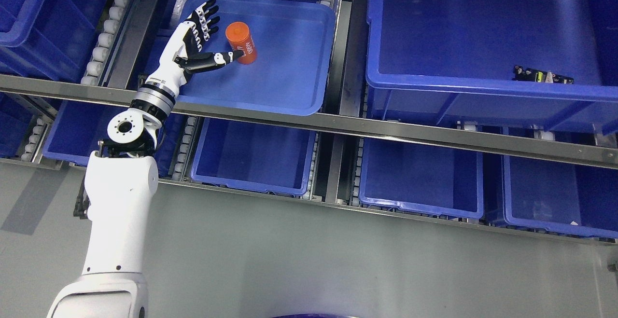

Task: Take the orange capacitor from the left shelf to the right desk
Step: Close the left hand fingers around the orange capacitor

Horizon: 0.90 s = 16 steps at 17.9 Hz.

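Left robot hand (203,38) splayed beside orange capacitor (241,43)

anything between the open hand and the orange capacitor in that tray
Nothing. In the head view the left hand sits open beside the orange capacitor, only bare blue tray floor between palm and can; the thumb tip reaches its lower side.

The metal shelf (386,132) carries blue bins (483,43) and a shallow blue tray (289,67).

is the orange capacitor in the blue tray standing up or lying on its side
Standing up. The orange cylindrical capacitor shows its round end and printed side together, so it is upright seen from above.
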Motion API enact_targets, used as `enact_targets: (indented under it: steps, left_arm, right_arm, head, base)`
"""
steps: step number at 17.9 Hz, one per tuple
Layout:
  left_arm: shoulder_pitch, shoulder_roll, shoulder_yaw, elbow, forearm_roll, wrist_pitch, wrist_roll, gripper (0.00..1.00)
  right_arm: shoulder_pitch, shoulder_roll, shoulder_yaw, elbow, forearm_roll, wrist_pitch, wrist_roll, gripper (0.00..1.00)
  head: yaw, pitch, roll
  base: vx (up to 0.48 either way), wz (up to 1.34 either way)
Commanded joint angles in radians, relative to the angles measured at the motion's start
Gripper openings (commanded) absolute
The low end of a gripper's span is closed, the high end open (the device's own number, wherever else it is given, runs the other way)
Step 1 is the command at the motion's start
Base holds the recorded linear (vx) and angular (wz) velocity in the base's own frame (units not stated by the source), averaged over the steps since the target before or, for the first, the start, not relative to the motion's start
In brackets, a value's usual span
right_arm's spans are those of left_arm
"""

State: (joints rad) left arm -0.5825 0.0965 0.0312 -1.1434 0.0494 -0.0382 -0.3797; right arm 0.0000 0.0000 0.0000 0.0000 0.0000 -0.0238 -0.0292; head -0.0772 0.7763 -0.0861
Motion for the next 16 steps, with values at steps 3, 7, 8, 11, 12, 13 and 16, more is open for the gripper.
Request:
enact_targets:
  steps: [3,7,8,11,12,13,16]
  left_arm:
    - [-0.074,-0.023,-0.129,0.208,-0.011,-0.002,-0.004,1.00]
    - [-0.114,-0.026,-0.126,0.266,-0.016,-0.009,0.001,1.00]
    - [-0.129,-0.026,-0.122,0.292,-0.023,-0.028,0.005,1.00]
    - [-0.163,-0.023,-0.117,0.352,-0.055,-0.084,0.008,0.98]
    - [-0.166,-0.020,-0.116,0.358,-0.057,-0.086,0.008,0.96]
    - [-0.168,-0.018,-0.116,0.361,-0.057,-0.086,0.008,0.94]
    - [-0.165,-0.018,-0.114,0.373,-0.057,-0.086,0.008,0.86]
  right_arm:
    - [0.020,-0.017,-0.012,-0.017,0.003,0.001,0.000,1.00]
    - [0.020,-0.017,-0.012,-0.017,0.003,-0.001,0.000,1.00]
    - [0.020,-0.017,-0.012,-0.017,0.003,0.001,0.000,1.00]
    - [0.020,-0.017,-0.012,-0.017,0.003,0.001,0.000,1.00]
    - [0.020,-0.017,-0.012,-0.017,0.003,-0.001,0.000,1.00]
    - [0.020,-0.017,-0.012,-0.017,0.003,0.001,0.000,1.00]
    - [0.020,-0.017,-0.012,-0.017,0.003,-0.001,0.000,1.00]
  head:
    - [0.0000,0.000,0.000]
    - [0.0000,0.000,0.000]
    - [0.0000,0.000,0.000]
    - [0.0000,0.000,0.000]
    - [0.0000,0.000,0.000]
    - [0.0000,0.000,0.000]
    - [0.0000,0.000,0.000]
  base:
    - [0.000,0.00]
    - [0.000,0.00]
    - [0.000,0.00]
    - [0.000,0.00]
    - [0.000,0.00]
    - [0.000,0.00]
    - [0.000,0.00]
